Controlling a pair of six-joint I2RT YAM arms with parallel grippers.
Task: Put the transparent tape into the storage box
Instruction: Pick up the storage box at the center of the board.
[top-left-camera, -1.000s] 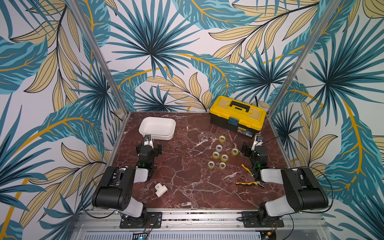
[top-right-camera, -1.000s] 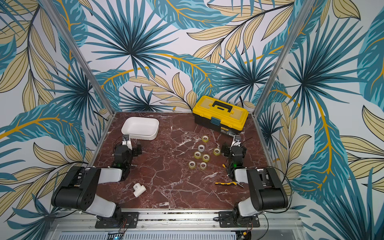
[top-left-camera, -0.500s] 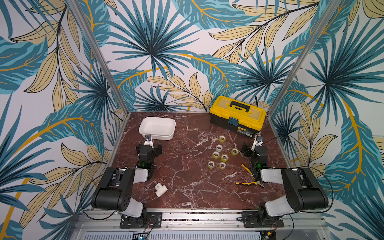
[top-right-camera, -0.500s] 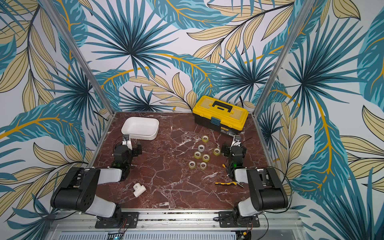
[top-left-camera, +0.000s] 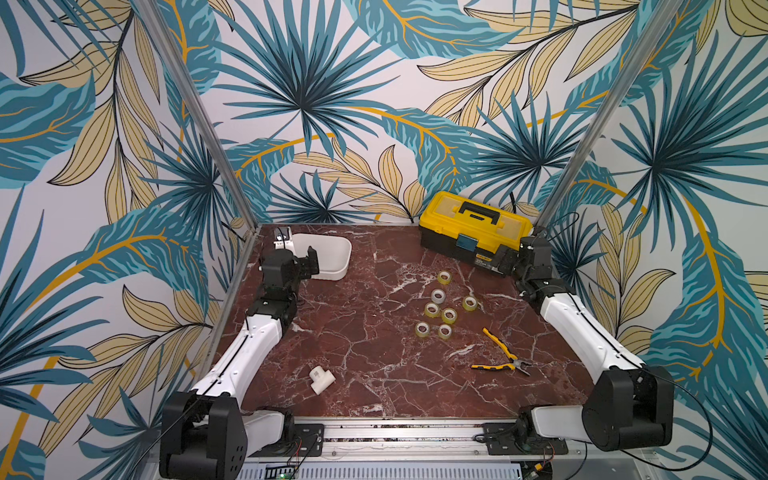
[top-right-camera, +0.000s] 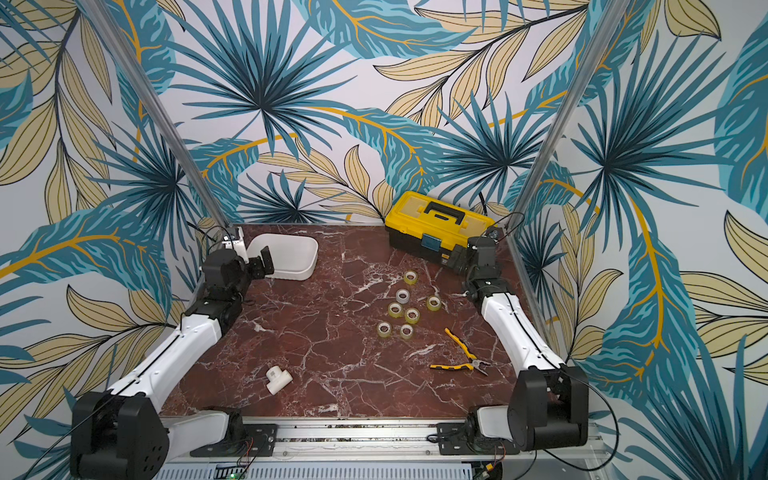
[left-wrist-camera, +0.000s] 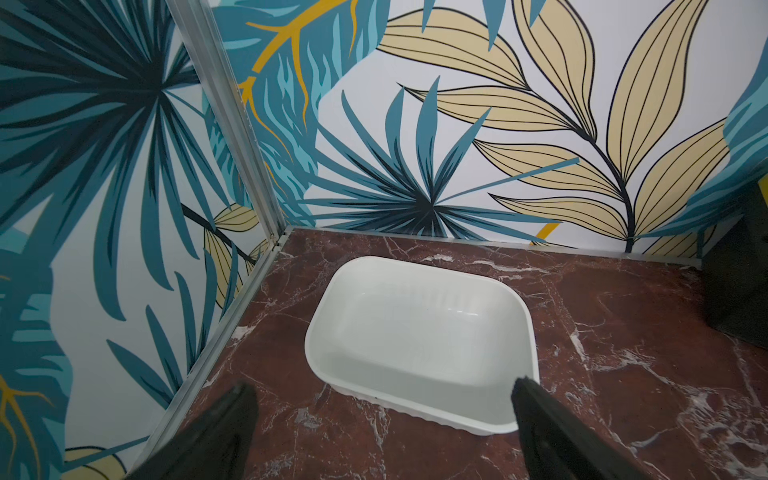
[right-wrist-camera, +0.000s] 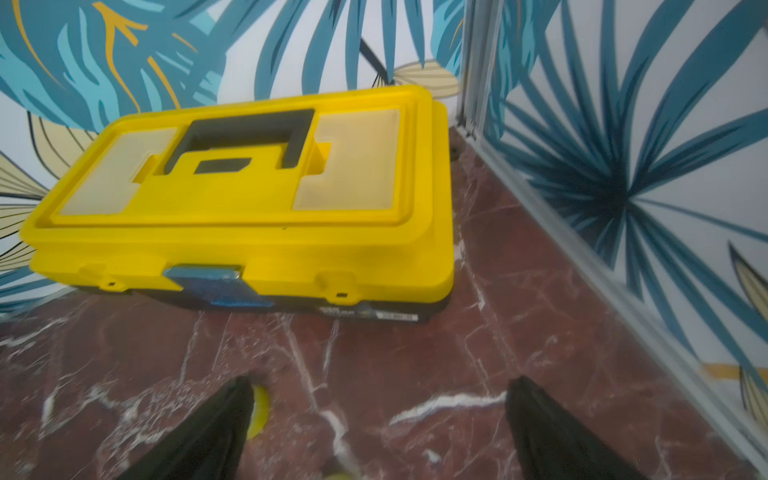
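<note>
Tape rolls (seven, flat) lie apart from white tub.

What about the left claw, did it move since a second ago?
Yes. The left claw has lifted and reached forward; in a top view it now overlaps the white shallow plastic tub's near edge.

In both top views my left gripper hides a near part of the tub, and my right gripper covers one end of the toolbox. My right wrist view is smeared; a yellow scrap peeks from behind that gripper, unidentifiable.
</note>
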